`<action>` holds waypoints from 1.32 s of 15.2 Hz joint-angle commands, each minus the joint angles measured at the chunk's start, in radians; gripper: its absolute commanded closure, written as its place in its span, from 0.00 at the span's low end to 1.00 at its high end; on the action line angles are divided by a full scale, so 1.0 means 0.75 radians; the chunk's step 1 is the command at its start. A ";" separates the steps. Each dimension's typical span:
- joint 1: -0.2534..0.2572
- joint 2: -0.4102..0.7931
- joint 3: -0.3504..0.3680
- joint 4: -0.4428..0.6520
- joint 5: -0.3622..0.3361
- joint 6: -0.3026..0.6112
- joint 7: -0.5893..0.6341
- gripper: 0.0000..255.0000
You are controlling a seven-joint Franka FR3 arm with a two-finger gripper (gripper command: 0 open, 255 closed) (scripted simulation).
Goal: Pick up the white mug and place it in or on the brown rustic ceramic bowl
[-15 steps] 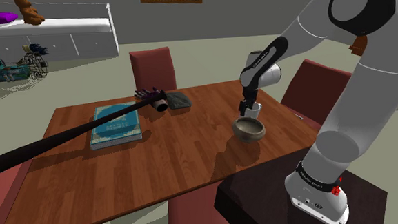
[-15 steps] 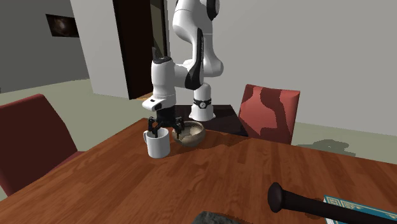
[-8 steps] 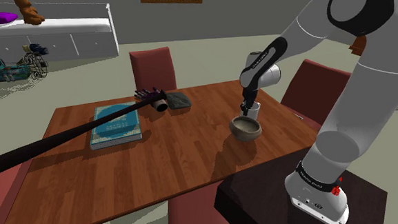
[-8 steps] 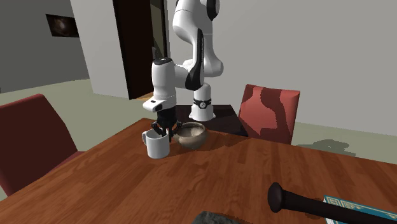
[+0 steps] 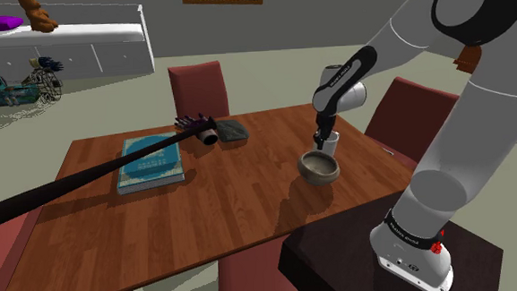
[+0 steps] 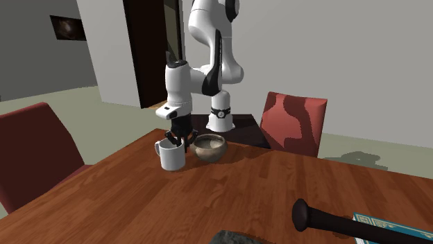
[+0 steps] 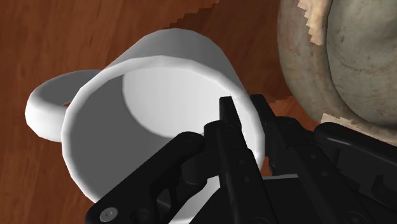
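Grip is at the rim of the white mug (image 7: 159, 95): the fingers (image 7: 228, 130) of the black gripper (image 7: 243, 109) pinch its wall, one finger inside the cup and the other outside, on the side that faces the bowl (image 7: 331, 57). The mug's handle points to the opposite side, away from the bowl. In the shoulder view the mug stands upright just behind the brown bowl, at the far right part of the wooden table (image 5: 242, 212), with the white arm (image 5: 396, 44) coming down on it from above. In the second exterior view the mug is just left of the bowl, very near to it, and I cannot tell if the two touch. The mug's bottom seems to be on the table, but whether it is a little lifted I cannot tell. Further to the shoulder view's left lies a teal book (image 5: 150, 163), and a long black stick (image 5: 70, 186) reaches across it. Red chairs (image 5: 199, 87) stand around the table.
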 commanded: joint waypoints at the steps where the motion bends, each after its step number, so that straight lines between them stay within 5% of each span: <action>1: 0.000 -0.035 -0.003 0.003 -0.016 -0.038 0.010 1.00; 20: -0.007 -0.331 0.012 0.101 -0.100 -0.425 0.065 1.00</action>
